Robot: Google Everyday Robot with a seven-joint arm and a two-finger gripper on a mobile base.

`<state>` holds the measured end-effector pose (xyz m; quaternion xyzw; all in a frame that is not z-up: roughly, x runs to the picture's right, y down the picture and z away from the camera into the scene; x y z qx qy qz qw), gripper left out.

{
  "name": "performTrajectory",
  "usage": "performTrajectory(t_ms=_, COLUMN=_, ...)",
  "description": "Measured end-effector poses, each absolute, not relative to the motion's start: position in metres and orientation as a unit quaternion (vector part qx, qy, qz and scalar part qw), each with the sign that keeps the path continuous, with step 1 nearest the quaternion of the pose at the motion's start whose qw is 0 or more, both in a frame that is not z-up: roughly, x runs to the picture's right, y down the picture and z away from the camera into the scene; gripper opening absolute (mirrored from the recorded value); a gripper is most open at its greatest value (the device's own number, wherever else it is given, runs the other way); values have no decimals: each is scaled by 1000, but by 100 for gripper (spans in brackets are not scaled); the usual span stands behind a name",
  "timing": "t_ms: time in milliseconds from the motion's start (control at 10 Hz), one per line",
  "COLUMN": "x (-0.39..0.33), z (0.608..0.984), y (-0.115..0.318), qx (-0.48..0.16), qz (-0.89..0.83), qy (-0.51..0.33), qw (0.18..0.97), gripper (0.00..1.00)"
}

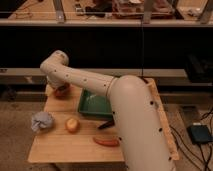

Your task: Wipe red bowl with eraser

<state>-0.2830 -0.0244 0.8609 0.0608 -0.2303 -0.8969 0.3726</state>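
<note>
The red bowl sits at the back left corner of the wooden table. Only part of its orange-red side shows under my arm. My gripper hangs at the end of the white arm, just above and to the left of the bowl, and the wrist mostly hides it. The eraser is hidden or out of view.
A teal-green tray lies right of the bowl. A round yellow fruit and a crumpled grey-blue cloth lie on the left half. An orange-red elongated item and a dark object lie nearer the front.
</note>
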Motion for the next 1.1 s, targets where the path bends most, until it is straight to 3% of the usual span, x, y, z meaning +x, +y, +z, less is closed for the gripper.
performTrajectory(t_ms=1100, x=-278, z=918, y=-6, qx=44, qz=-872, qy=-247, qw=421, gripper=80)
